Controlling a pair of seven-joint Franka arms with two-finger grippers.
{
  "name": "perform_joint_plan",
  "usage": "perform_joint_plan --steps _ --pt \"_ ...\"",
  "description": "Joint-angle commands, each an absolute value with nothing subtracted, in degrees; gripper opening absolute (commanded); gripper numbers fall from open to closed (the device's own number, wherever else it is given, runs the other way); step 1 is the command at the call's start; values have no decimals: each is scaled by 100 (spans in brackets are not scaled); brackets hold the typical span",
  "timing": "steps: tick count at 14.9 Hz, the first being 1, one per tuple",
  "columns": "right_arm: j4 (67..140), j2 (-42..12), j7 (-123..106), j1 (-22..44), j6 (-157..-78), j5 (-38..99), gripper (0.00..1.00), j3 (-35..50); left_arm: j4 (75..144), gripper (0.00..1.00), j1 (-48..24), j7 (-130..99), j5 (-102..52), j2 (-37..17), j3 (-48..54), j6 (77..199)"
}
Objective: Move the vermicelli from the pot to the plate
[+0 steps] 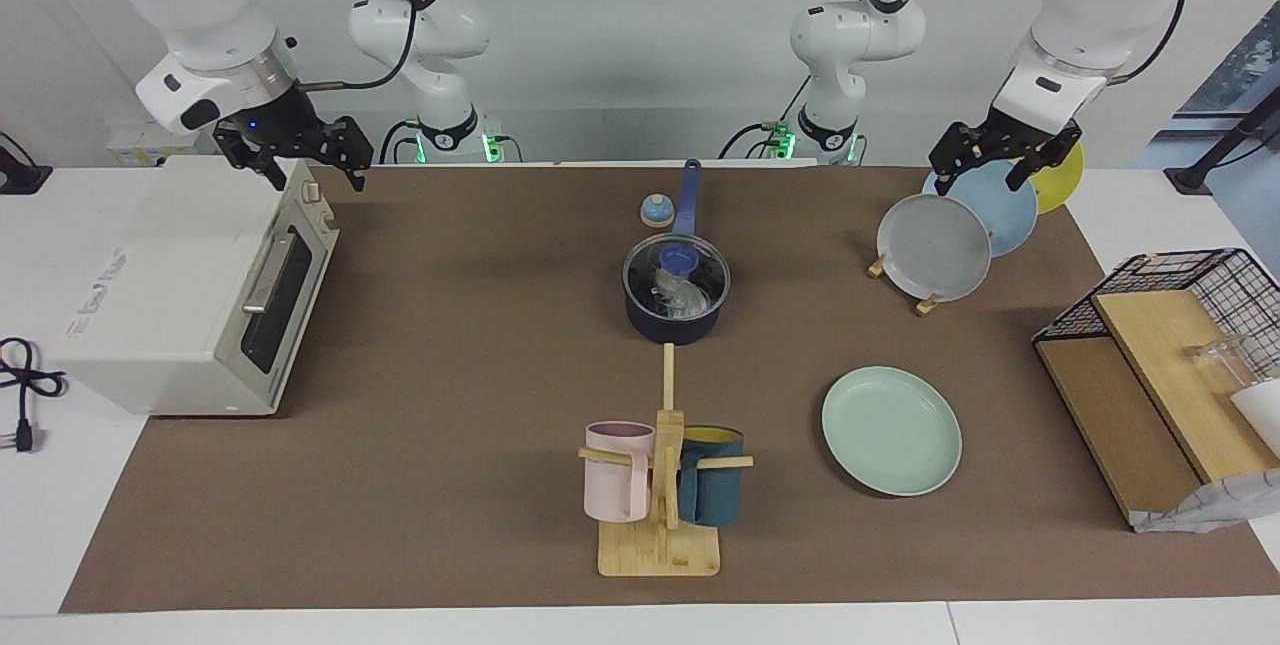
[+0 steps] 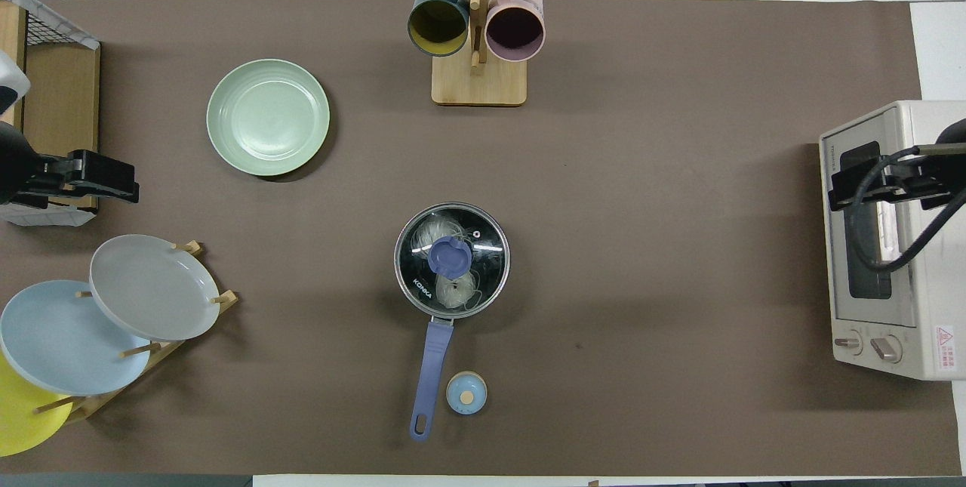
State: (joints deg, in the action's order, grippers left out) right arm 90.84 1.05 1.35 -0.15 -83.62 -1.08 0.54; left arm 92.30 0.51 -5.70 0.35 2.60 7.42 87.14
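Pot (image 1: pixel 675 300) handle (image 1: pixel 687 197) points toward the robots.

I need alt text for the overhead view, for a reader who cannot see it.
A lidded navy pot holding whitish vermicelli sits mid-table; the empty mint-green plate lies farther from the robots, toward the left arm's end. The left gripper hangs near the plate rack, the right gripper over the toaster oven.

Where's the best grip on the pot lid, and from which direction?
Grip the blue knob at the centre of the glass lid, coming straight down from above. The lid sits flat on the pot, its rim flush with the pot's edge, so the raised knob is likely the only part the fingers can close around. The long handle points toward the robots, clear of the knob.
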Motion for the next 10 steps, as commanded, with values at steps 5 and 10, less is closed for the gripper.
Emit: perform_joint_plan --steps 5,10 --pt "9185 202 17 -62 -8464 9 100 105 9237 100 141 -580 114 281 809 8719" --pt "9237 228 157 394 -8640 79 100 193 9237 100 141 -580 114 281 809 8710"
